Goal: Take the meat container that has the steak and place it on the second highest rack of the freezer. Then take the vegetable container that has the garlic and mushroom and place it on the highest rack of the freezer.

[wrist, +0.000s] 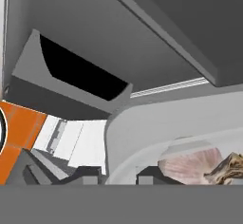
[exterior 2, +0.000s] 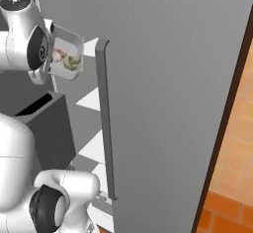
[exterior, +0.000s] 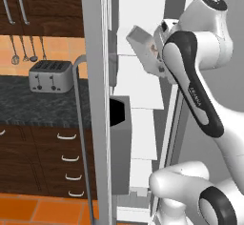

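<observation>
My gripper [wrist: 118, 175] is shut on the rim of the vegetable container [wrist: 142, 133], a pale grey tray that I hold tilted in the air. Inside it lie the pinkish-white garlic [wrist: 190, 165] and the beige mushroom [wrist: 228, 167]. From the right base view, the container [exterior 2: 66, 54] faces the camera, with the garlic [exterior 2: 59, 55] and mushroom [exterior 2: 74, 61] showing. In the left base view the container [exterior: 144, 47] hangs in front of the freezer's [exterior: 138, 81] white shelved interior, at upper-shelf height. The hand is largely hidden behind my own arm there.
The open freezer door [exterior 2: 173, 103] with its long bar handle [exterior 2: 105, 118] stands left of the container. A dark grey door bin [exterior: 120, 143] sits low on the inside of that door. A toaster [exterior: 50, 75] stands on the dark counter [exterior: 43, 105] to the left.
</observation>
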You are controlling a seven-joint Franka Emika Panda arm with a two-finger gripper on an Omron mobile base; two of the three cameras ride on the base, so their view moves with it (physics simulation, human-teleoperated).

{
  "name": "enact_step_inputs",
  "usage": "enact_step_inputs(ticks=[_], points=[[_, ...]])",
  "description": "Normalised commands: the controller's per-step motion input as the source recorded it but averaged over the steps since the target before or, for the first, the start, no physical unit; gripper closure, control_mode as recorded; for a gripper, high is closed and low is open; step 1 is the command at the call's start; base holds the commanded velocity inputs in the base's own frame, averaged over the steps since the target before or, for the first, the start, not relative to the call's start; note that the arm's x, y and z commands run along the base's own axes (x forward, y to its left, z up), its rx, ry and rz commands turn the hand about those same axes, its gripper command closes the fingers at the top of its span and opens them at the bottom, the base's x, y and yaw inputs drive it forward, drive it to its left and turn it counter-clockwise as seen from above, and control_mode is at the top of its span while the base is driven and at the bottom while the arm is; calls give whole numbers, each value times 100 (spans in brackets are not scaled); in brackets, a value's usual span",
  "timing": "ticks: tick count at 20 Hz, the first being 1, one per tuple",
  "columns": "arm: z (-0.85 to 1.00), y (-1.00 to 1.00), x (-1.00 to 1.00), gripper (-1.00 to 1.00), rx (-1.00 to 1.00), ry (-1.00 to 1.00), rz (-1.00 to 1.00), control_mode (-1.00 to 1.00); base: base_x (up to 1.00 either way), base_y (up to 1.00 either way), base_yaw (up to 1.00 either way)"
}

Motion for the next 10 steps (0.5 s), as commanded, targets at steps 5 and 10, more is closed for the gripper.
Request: enact_step_inputs(ticks=[5, 10], points=[[27, 0, 100, 100, -15, -18, -1, -100, 0, 0, 0], [10, -15, 100, 100, -9, -4, -11, -100, 0, 0, 0]])
